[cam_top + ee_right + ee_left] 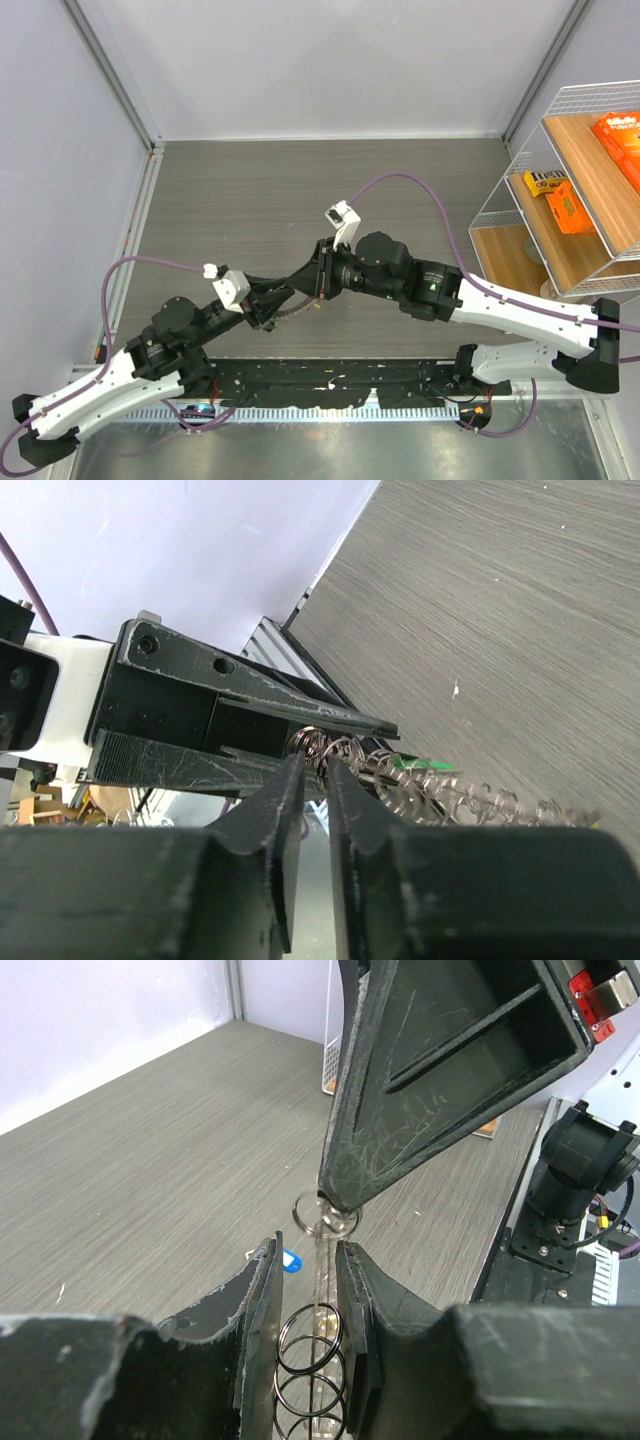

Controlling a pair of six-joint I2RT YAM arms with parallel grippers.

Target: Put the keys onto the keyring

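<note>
left gripper (305,1252) clamped on keyring (310,1345), up off table (250,200) by near edge. right gripper (315,764) barely cracked at its far end, couldn't tell if gripping. risk was keyring twisting loose if right tugged sideways.

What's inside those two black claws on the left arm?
Stacked loops of the silvery keyring. A blue key peeks out behind one claw; the claws cover the rest of both.

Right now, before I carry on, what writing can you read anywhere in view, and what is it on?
"Gillette", small but legible: orange box on the wire shelf's upper level.
Dark lettering on the yellow-orange packet one level down: too blurred to read.
Both wrist views: no text visible.
</note>
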